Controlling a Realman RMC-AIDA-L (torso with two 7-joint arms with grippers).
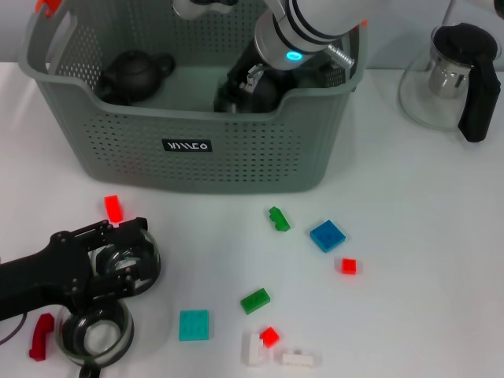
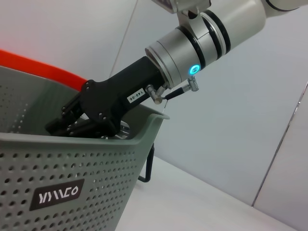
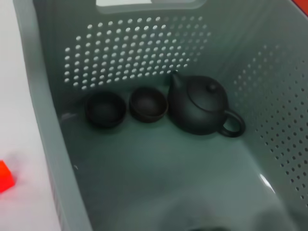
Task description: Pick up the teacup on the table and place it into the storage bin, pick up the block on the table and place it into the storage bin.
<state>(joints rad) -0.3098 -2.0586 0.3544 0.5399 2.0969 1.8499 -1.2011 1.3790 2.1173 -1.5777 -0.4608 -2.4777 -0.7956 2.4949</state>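
Reaching deep into the storage bin (image 1: 189, 157), the right end effector (image 1: 240, 90) hides its fingers; whether it carries a teacup, I cannot tell. Two cups (image 3: 106, 109) and a teapot (image 3: 199, 106) sit inside. The left end effector (image 1: 118, 260), spread above a glass cup (image 1: 126, 264), lies nearest the red block (image 1: 113, 207).

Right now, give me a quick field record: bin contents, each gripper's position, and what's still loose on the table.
storage bin: holds a black teapot and two dark cups
right gripper: reaching down inside the bin
left gripper: above the table at the near left, over a glass cup
loose blocks: red block, blue block, teal block, others scattered
glass pitcher: far right
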